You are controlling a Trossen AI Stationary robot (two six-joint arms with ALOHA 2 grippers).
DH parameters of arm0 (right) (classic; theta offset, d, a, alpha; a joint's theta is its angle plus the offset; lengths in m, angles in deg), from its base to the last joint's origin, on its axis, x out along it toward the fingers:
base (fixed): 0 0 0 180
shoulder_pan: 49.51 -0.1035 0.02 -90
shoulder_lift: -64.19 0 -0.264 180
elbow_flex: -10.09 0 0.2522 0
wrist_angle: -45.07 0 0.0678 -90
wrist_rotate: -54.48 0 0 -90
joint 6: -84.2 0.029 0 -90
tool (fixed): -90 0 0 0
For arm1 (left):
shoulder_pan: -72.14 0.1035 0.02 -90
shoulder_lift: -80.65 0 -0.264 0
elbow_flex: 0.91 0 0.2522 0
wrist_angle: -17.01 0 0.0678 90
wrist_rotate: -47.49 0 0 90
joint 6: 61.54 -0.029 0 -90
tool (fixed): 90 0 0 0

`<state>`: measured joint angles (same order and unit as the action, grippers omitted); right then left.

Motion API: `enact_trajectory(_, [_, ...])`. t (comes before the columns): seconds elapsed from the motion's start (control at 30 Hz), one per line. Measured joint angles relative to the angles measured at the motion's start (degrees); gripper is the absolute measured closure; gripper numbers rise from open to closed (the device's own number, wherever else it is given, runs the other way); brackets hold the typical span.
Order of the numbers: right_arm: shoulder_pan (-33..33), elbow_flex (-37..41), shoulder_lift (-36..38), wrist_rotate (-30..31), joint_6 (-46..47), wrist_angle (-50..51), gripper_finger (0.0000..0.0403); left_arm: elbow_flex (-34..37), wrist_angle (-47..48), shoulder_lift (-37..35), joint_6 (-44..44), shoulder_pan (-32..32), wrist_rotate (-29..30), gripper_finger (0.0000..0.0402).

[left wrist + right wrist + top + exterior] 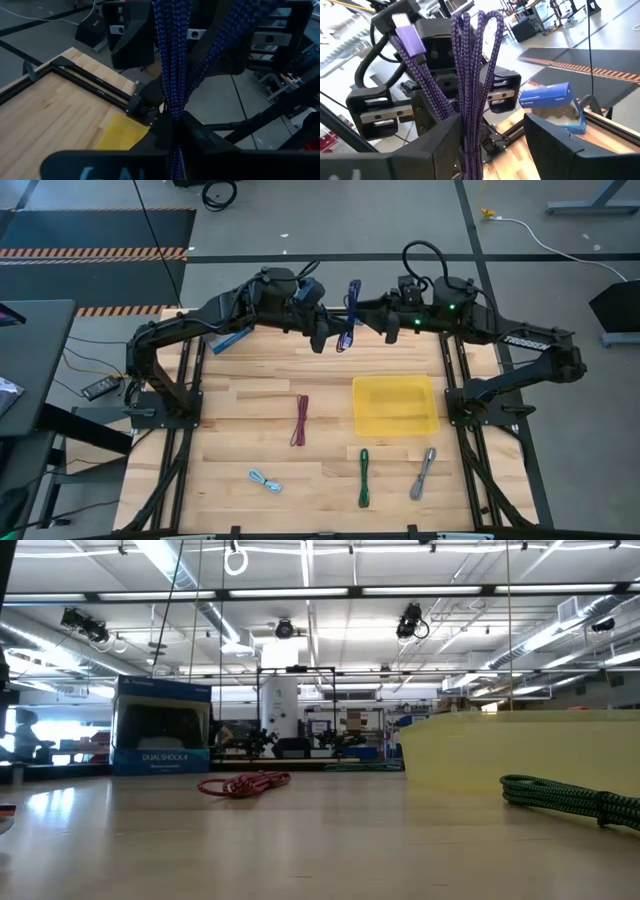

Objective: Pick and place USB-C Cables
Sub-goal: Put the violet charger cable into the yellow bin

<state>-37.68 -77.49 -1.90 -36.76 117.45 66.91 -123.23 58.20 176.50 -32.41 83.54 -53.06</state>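
Note:
A purple braided USB-C cable bundle (349, 315) is held up over the table's far middle, between my two grippers. My left gripper (327, 332) is shut on it. My right gripper (378, 327) is open; its fingers stand on either side of the bundle (470, 100), which runs close by one finger (442, 142). The bundle's looped end and its plug (408, 36) stick out past the fingers. A maroon cable (300, 420), a light blue cable (265, 480), a green cable (364, 477) and a grey cable (424, 473) lie flat on the table. My left gripper pinches the purple bundle (172, 122) between its two fingers, several strands together. The bundle runs on forward past the fingertips and is lifted clear of the table. Which part along its length the fingers have, I cannot tell.
A yellow tray (395, 405) sits right of the table's middle; in the low view (520, 750) it shows behind the green cable (570, 797). A blue box (232, 340) stands at the far left, and shows in the low view (160, 730) behind the maroon cable (245, 783).

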Motion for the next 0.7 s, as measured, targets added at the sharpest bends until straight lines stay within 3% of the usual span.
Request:
enact_trajectory(0.23, [-0.02, 0.00, -1.50, -1.89, 0.69, -3.11, 0.0190, 0.09, 0.46, 0.10, 0.25, -0.07, -1.36, 0.0375])
enact_trajectory(0.33, [-0.02, 0.00, -1.89, -1.91, -0.22, -3.88, 0.0232, 0.13, 0.72, 0.15, 0.30, -0.04, -1.33, 0.0360])
enact_trajectory(0.5, [-0.02, 0.00, -1.52, -2.08, -3.33, -3.58, 0.0375, 0.13, 3.47, 0.15, 0.22, 0.00, -1.14, 0.0333])
enact_trajectory(0.7, [-0.02, 0.00, -0.57, -2.34, -3.67, -1.73, 0.0381, 0.13, 9.07, -0.17, -0.91, -0.02, 1.24, 0.0306])
